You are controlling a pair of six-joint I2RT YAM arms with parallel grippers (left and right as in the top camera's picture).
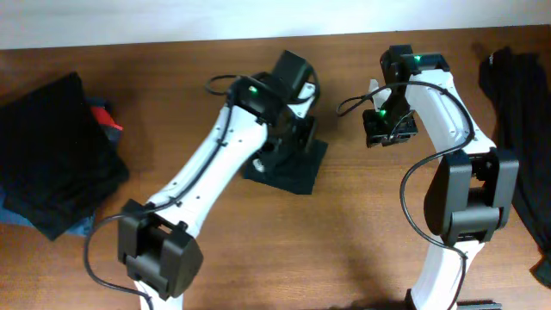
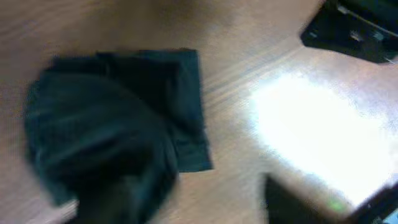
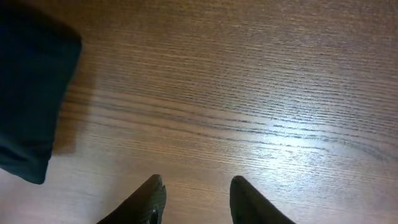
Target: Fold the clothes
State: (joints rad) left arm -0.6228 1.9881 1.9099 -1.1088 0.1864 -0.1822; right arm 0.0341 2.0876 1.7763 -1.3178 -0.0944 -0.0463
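Right fingers (image 3: 150, 202) parted above wooden table (image 3: 249, 93), folded black shirt (image 2: 124, 118) nearby

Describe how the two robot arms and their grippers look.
Both arms have white tube-shaped links joined by black joint housings: the left arm and the right arm. A green light glows near each wrist, and a thin black cable loops beside each arm. The right gripper has two dark, tapered fingers. The left gripper looks black; its fingers are too blurred to describe.
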